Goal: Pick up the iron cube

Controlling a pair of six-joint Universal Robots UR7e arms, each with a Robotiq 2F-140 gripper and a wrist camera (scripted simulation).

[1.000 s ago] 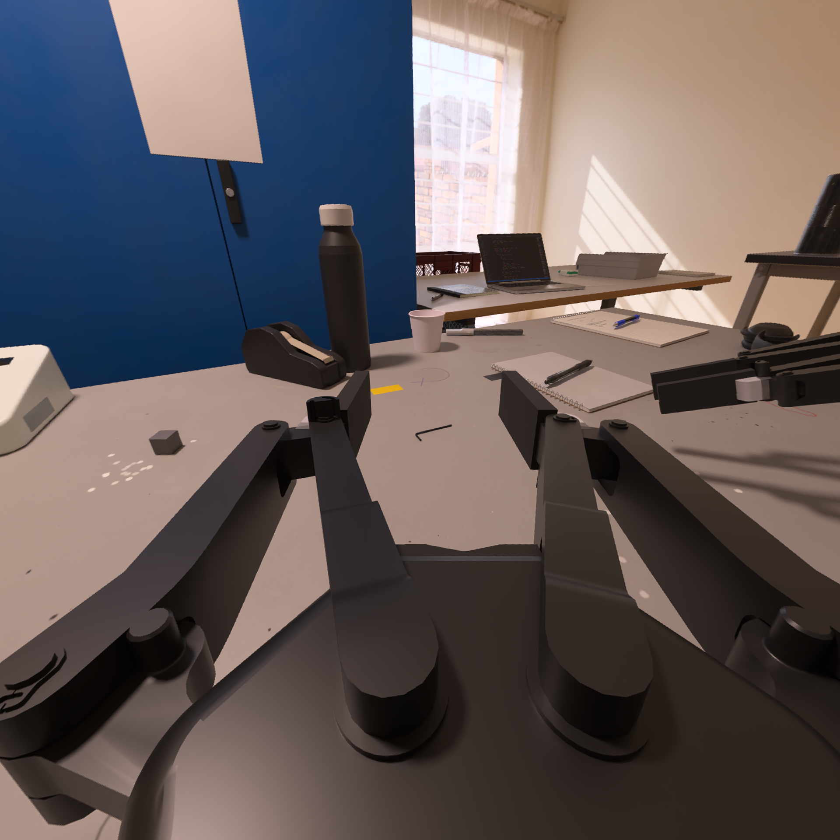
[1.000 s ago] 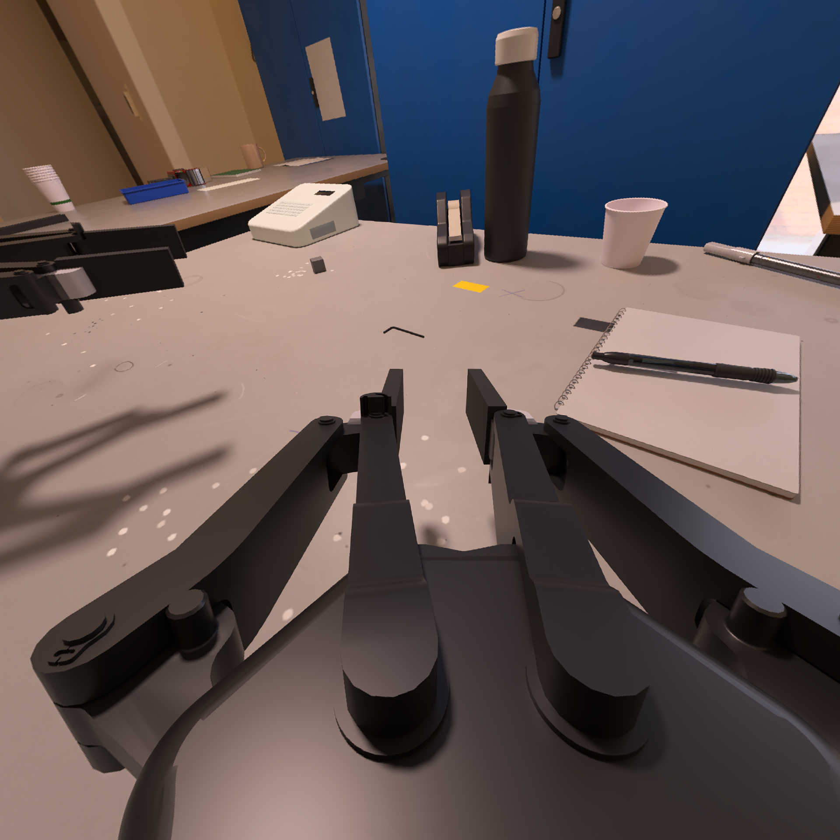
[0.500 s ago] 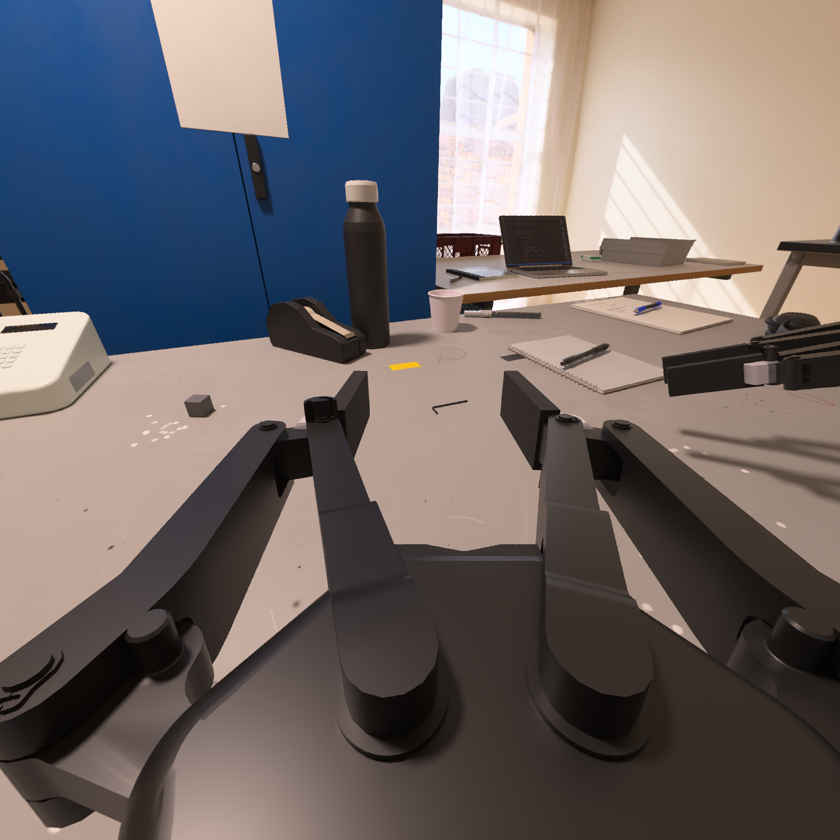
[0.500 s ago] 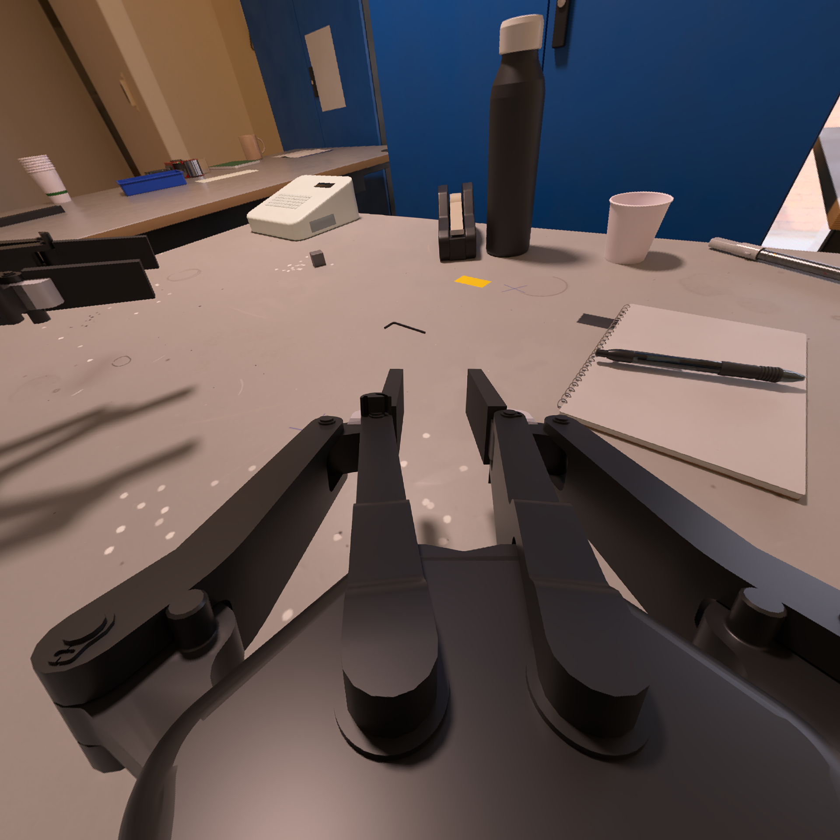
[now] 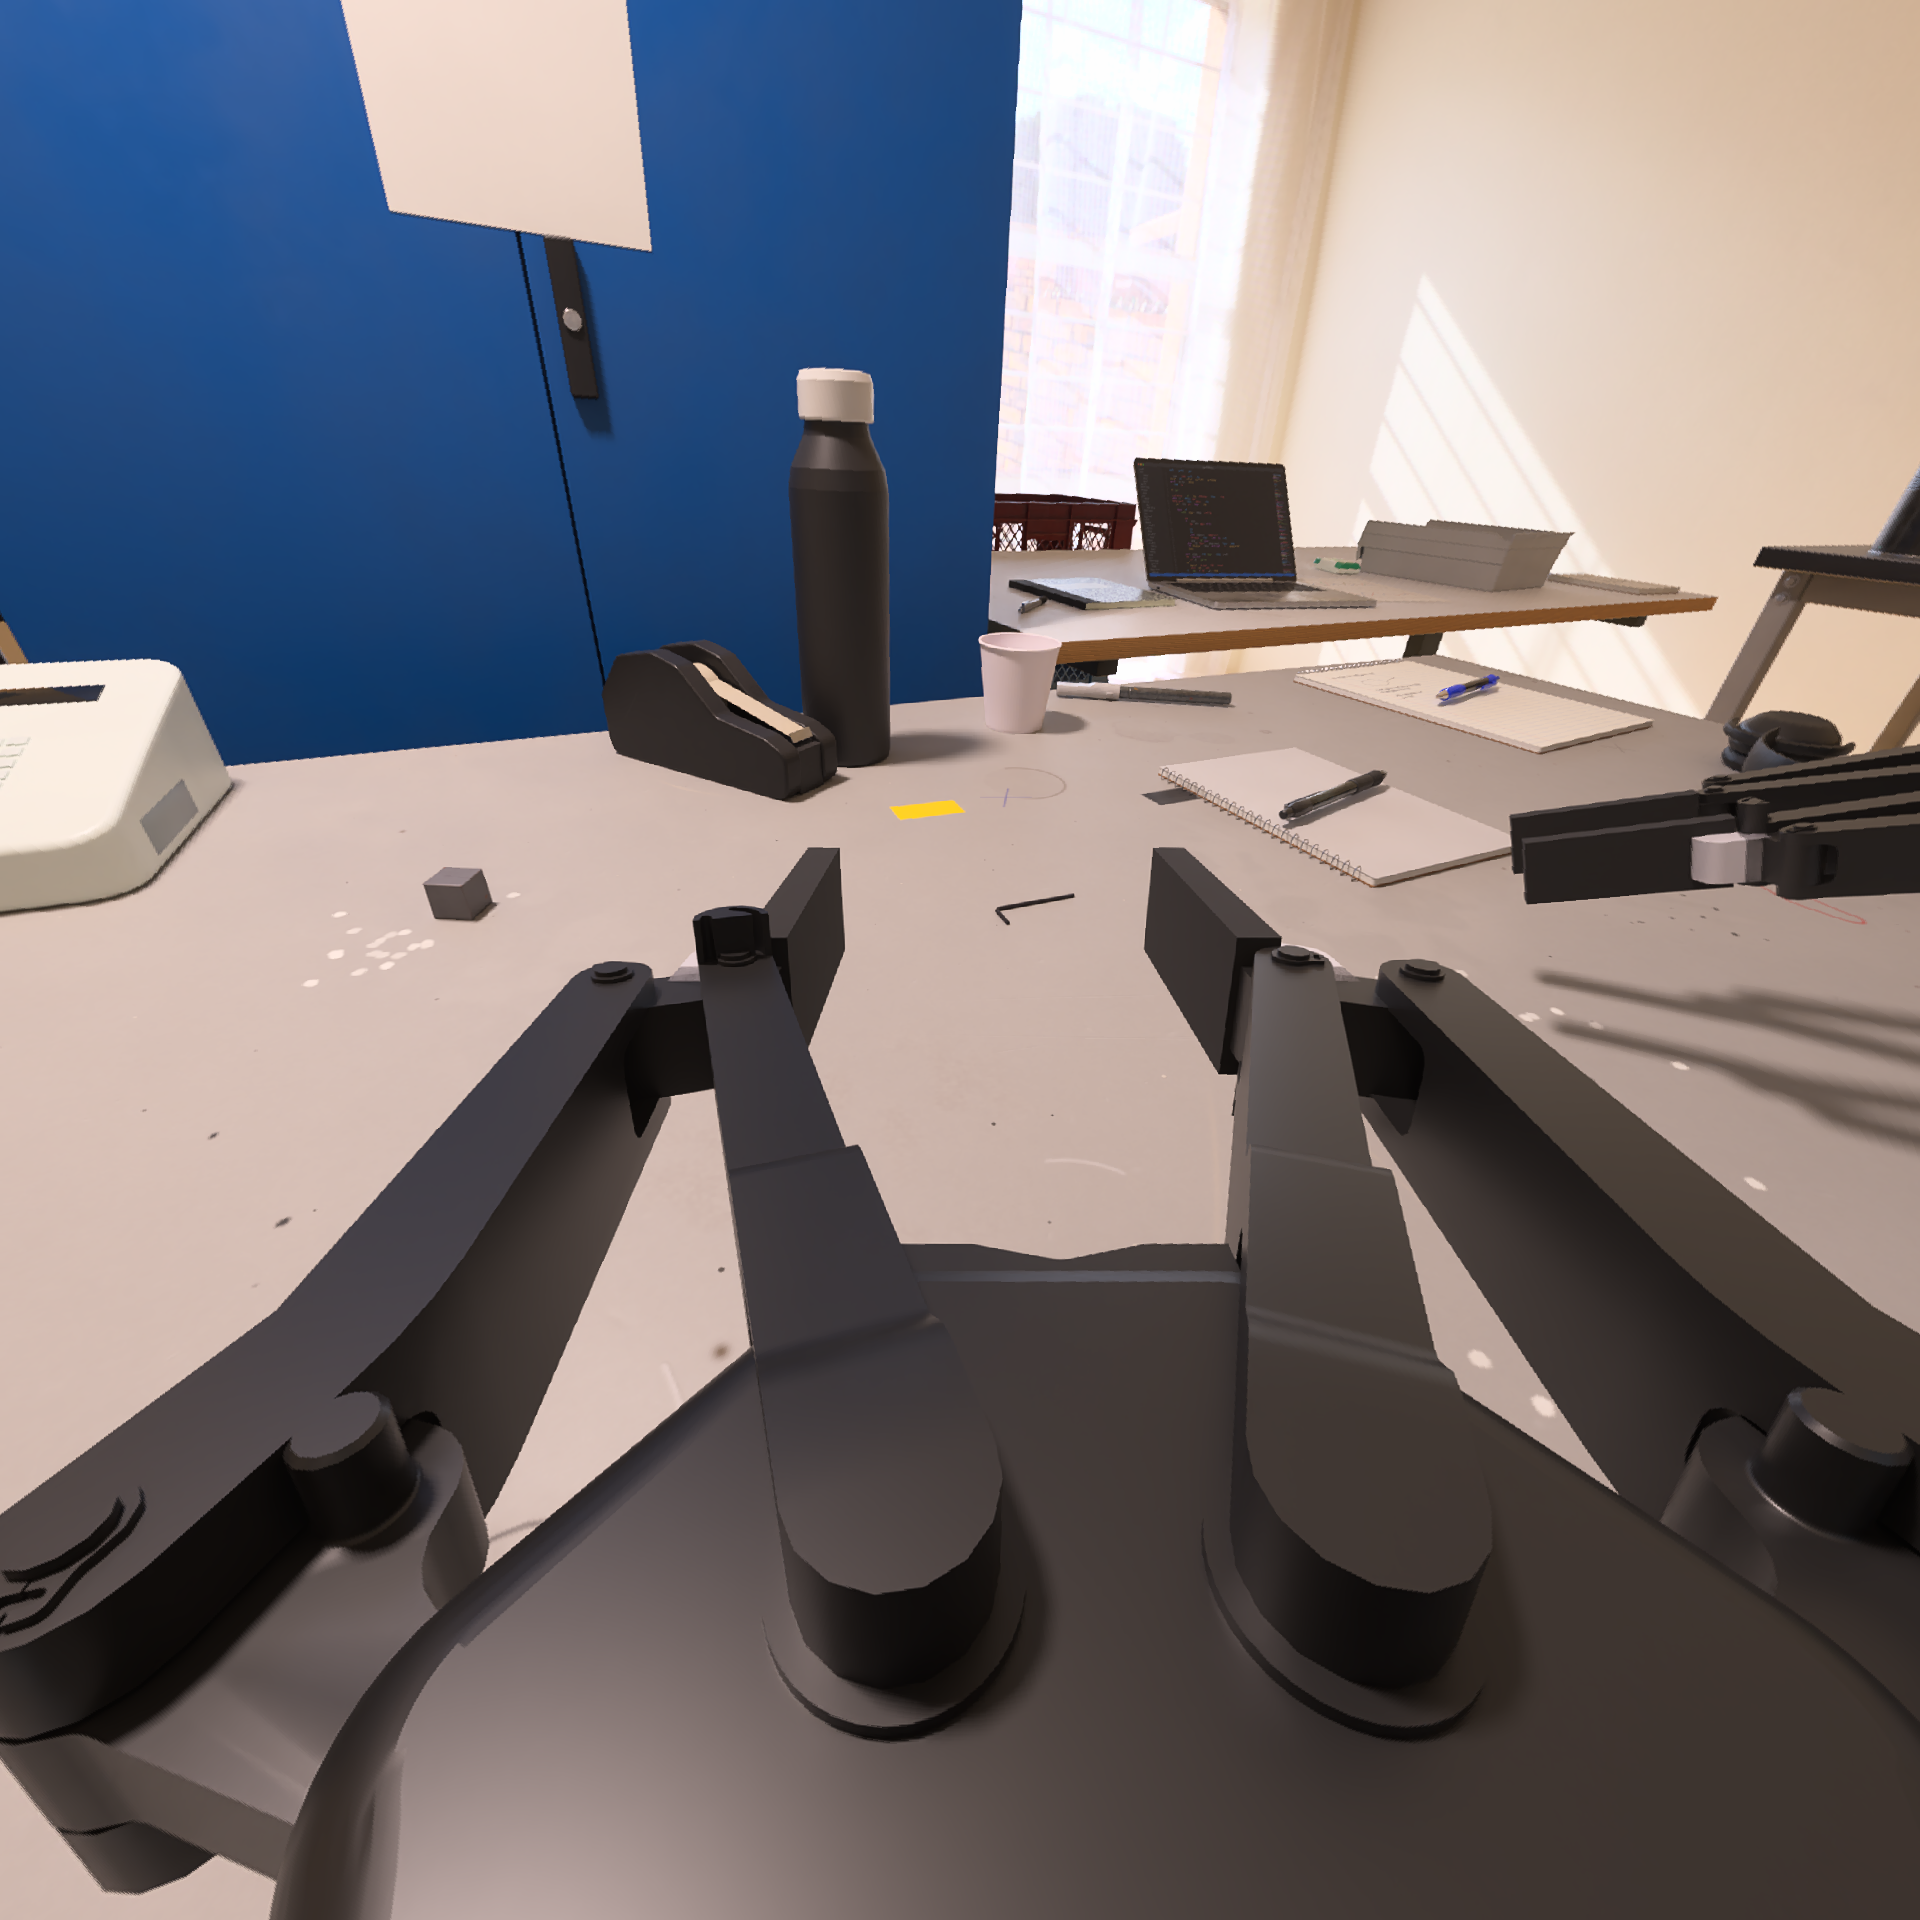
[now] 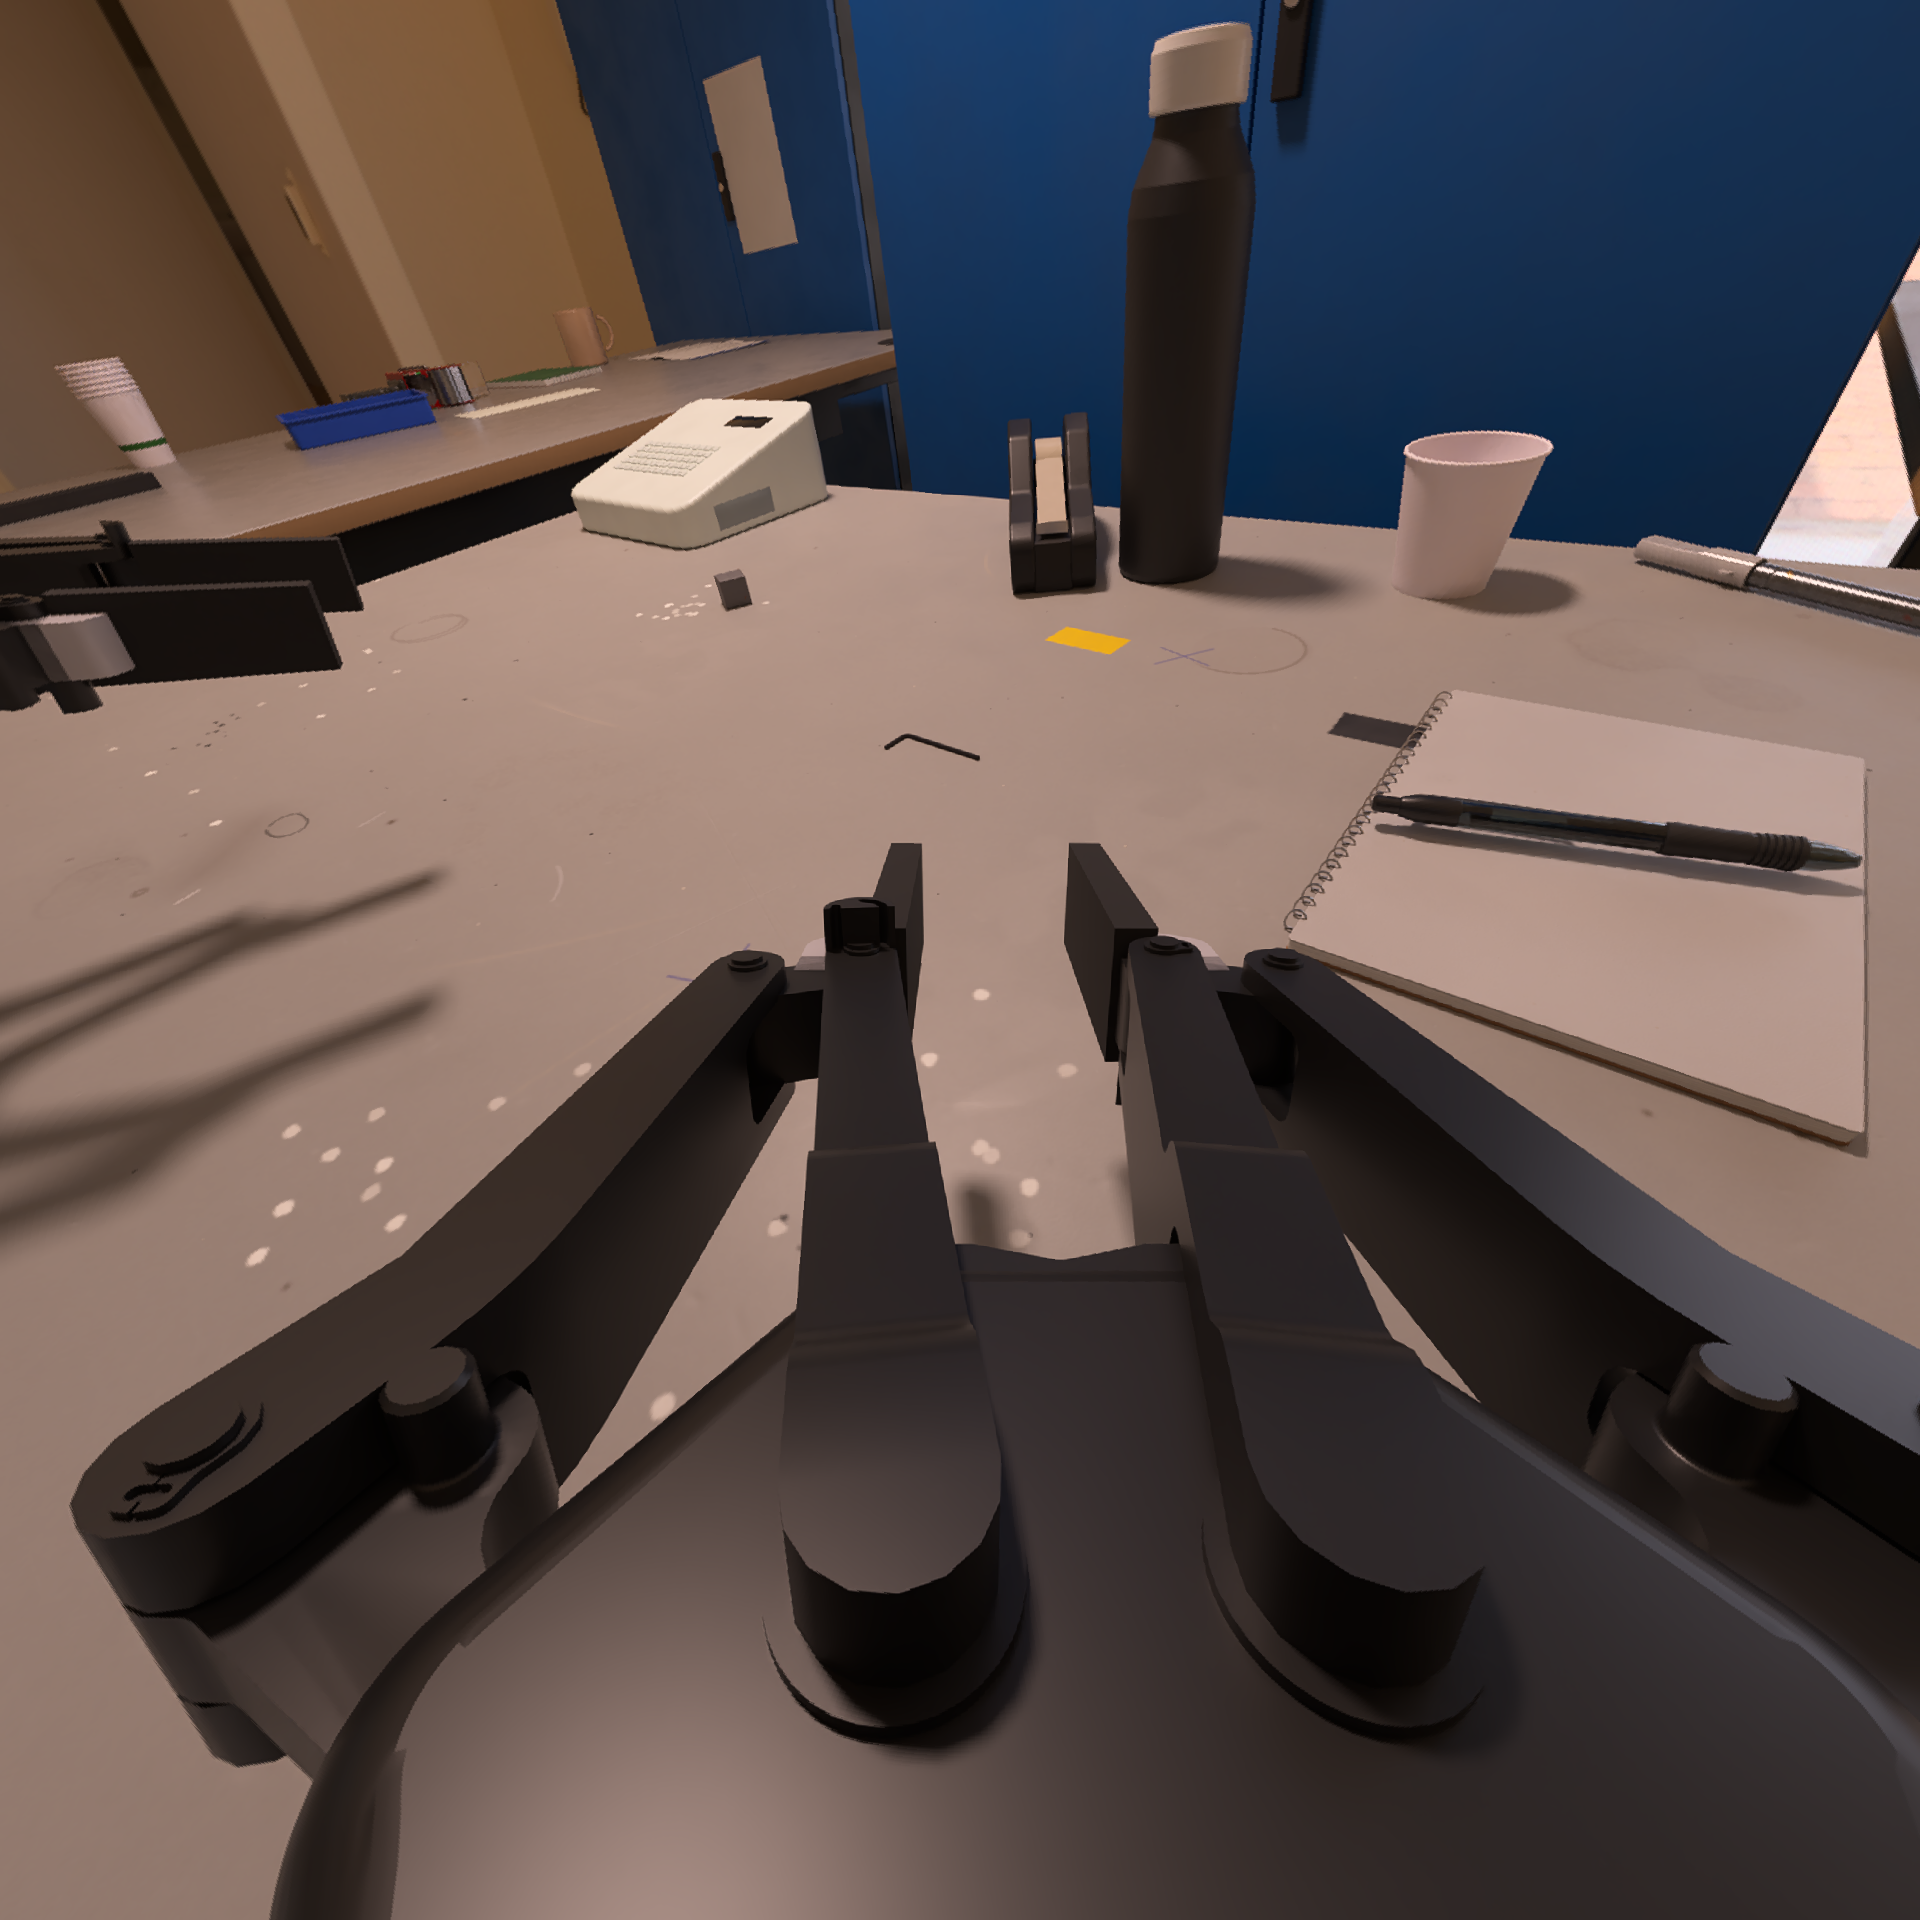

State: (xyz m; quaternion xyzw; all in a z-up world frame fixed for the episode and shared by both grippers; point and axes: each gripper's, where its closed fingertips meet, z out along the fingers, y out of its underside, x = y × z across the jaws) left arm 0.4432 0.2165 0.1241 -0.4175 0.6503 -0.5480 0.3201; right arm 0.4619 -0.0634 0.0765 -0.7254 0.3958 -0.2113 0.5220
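The iron cube is a small grey block on the grey table, ahead and to the left of my left gripper. That gripper is open, empty and above the table, well short of the cube. In the right wrist view the cube lies far ahead on the left, near the white device. My right gripper is open with a narrower gap and holds nothing. It hovers over the table beside the notebook. Each gripper shows in the other view, the right one and the left one.
A white device, a black tape dispenser, a tall black bottle and a paper cup stand along the back. A spiral notebook with a pen, an Allen key and a yellow tag lie mid-table.
My left gripper has turned left and moved, so the cube has shifted right and nearer to centre in its view. My right gripper has barely moved. Both keep their openings.
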